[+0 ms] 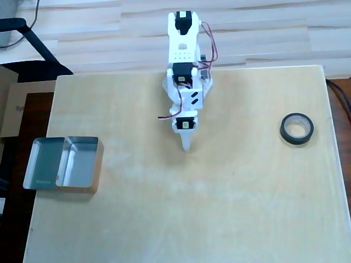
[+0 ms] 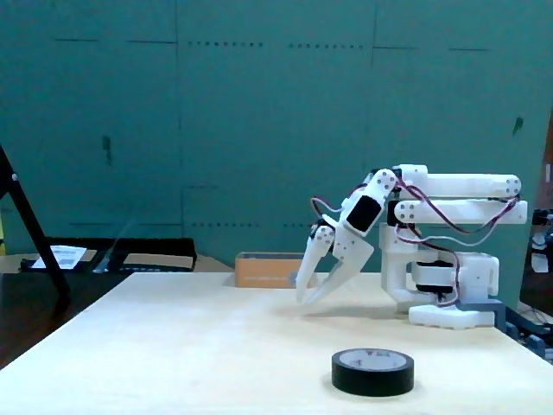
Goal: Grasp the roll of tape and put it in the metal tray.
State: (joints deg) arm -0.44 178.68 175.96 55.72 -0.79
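The roll of tape [image 1: 297,130] is a black ring lying flat near the table's right edge in the overhead view. In the fixed view the tape [image 2: 372,372] lies closest to the camera. The metal tray [image 1: 81,163] is a shiny tin near the left edge, and its wall [image 2: 263,270] shows tan at the table's far side in the fixed view. My gripper [image 1: 187,147] points down at the table's upper middle, far from both. In the fixed view the gripper [image 2: 307,300] has its tips together just above the surface, holding nothing.
A flat grey-green lid panel [image 1: 46,163] adjoins the tray on its left. The white arm base [image 2: 449,294] stands at the table's back edge. A dark stand leg [image 2: 34,233] rises beside the table.
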